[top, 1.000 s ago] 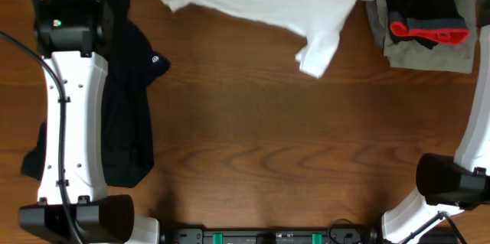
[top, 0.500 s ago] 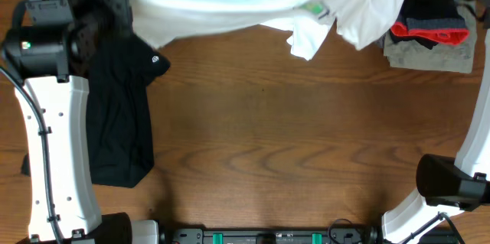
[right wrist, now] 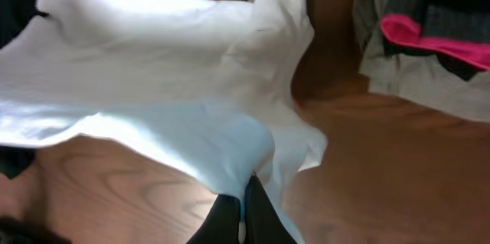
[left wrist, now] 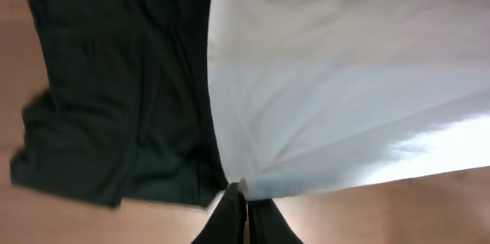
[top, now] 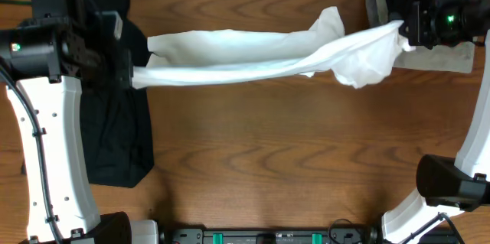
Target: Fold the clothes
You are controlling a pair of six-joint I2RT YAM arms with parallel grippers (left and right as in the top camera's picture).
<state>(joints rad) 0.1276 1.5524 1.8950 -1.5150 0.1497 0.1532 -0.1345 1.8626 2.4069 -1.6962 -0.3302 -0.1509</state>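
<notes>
The left arm (top: 53, 160) has a long white shell, a black joint housing (top: 57, 49) at 9 o'clock in the overhead view with a green light (top: 15, 46), and a thin black cable (top: 32, 164) along it. The right arm (top: 478, 122) is white with black joints and a green light at 2 o'clock. The left gripper (left wrist: 239, 189) and right gripper (right wrist: 245, 190) have slim black fingers.

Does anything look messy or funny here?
Yes. The white shirt hangs like a wide sheet, stretched between the left end effector and the right end effector instead of lying flat. The black garment lies rumpled on the left side, unfolded.
</notes>
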